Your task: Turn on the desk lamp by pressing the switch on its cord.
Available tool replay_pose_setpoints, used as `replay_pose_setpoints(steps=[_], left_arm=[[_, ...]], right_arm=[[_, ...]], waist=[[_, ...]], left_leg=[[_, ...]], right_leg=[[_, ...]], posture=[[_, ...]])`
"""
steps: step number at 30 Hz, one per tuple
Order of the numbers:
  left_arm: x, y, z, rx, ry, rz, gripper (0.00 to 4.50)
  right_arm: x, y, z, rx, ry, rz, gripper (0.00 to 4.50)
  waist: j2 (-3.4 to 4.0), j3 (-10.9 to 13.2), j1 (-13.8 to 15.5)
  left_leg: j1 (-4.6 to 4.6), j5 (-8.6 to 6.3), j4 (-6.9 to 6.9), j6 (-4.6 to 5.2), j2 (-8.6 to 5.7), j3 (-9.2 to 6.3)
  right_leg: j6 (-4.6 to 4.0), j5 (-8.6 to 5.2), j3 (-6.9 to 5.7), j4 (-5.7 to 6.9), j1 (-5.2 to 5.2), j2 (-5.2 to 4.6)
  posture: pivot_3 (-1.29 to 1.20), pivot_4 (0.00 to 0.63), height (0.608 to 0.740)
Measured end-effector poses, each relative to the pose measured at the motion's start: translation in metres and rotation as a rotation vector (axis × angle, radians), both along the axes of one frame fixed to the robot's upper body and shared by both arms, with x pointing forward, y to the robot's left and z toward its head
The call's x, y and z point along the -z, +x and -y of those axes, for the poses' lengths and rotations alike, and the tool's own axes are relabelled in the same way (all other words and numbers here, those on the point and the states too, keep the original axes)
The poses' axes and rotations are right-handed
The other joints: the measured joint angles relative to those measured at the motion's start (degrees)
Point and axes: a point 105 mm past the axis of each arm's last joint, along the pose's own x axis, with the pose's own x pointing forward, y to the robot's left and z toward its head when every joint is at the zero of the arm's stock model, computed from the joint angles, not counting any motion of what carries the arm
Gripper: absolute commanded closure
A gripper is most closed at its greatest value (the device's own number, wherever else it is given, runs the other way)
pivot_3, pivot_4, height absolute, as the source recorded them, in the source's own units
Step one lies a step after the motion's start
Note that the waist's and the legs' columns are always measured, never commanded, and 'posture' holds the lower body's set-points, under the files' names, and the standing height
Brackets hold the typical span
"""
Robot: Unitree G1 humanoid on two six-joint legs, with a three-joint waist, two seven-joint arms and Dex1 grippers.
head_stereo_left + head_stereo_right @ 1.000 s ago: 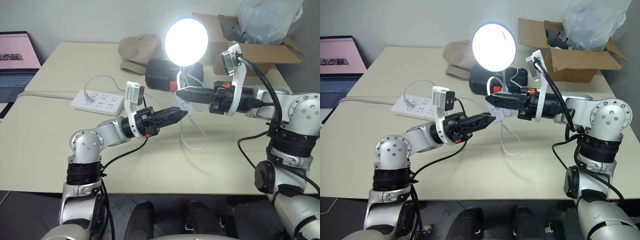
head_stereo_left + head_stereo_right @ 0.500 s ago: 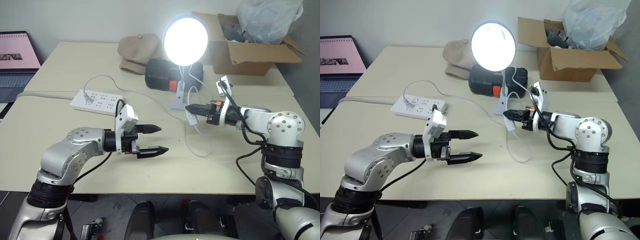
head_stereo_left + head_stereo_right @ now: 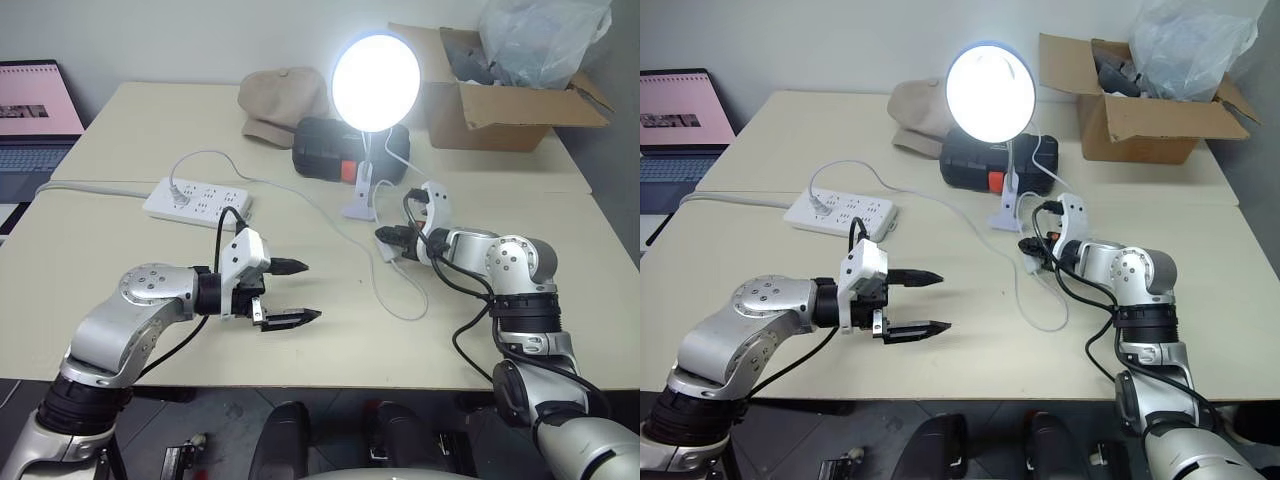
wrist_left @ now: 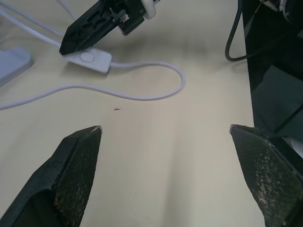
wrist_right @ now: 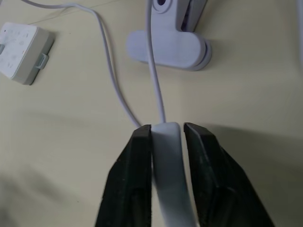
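Observation:
The desk lamp (image 3: 375,82) is lit, and its white clip base (image 3: 358,200) stands on the table. Just in front of the base, the switch (image 5: 166,156) lies low on the table. My right gripper (image 3: 381,237) is shut on the switch, one finger against each of its sides. The thin white cord (image 5: 155,85) runs from the clip base into the switch and then loops toward the table's front. My left gripper (image 3: 310,290) hangs open over bare table to the left, well apart from the switch, with nothing between its fingers.
A white power strip (image 3: 195,203) lies at the left. Behind the lamp are a beige cap (image 3: 285,100) and a black case (image 3: 335,145). A cardboard box (image 3: 500,105) holding a plastic bag sits at the back right. A laptop (image 3: 35,110) stands at the far left.
My right gripper has sunk from mid-air to the table with the switch. My left gripper has opened and drawn down and to the left, away from the switch. The lamp stays lit.

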Motion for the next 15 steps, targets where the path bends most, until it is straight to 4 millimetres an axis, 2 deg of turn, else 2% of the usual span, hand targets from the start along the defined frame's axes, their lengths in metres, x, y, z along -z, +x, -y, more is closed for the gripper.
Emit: replay_pose_setpoints(steps=[5, 10, 15], left_arm=[[0.0, 0.006, -0.008, -0.073, 0.033, 0.031, 0.0], [0.0, 0.009, -0.021, -0.119, 0.095, 0.055, 0.0], [-0.008, 0.01, -0.035, -0.161, 0.107, 0.079, 0.0]], right_arm=[[-0.011, -0.003, 0.005, -0.024, 0.009, 0.031, 1.23], [-0.04, -0.016, 0.019, -0.116, -0.079, 0.177, 0.04], [-0.052, -0.061, 0.033, -0.427, -0.303, 0.395, 0.04]], waist=[[0.0, 0.0, 0.0], [0.01, 0.0, 0.1], [0.01, 0.0, 0.2]], left_leg=[[0.0, 0.0, 0.01, 0.0, -0.01, 0.0], [0.0, 0.0, -0.01, 0.0, -0.01, 0.01], [-0.01, -0.04, -0.04, 0.04, -0.02, -0.01]], right_leg=[[0.0, 0.0, 0.0, 0.02, 0.0, 0.0], [0.0, -0.01, -0.01, -0.02, -0.01, -0.01], [0.03, -0.03, -0.05, -0.18, 0.03, -0.02]], posture=[[0.0, 0.15, 0.74], [0.0, 0.15, 0.74], [0.0, 0.15, 0.74]])
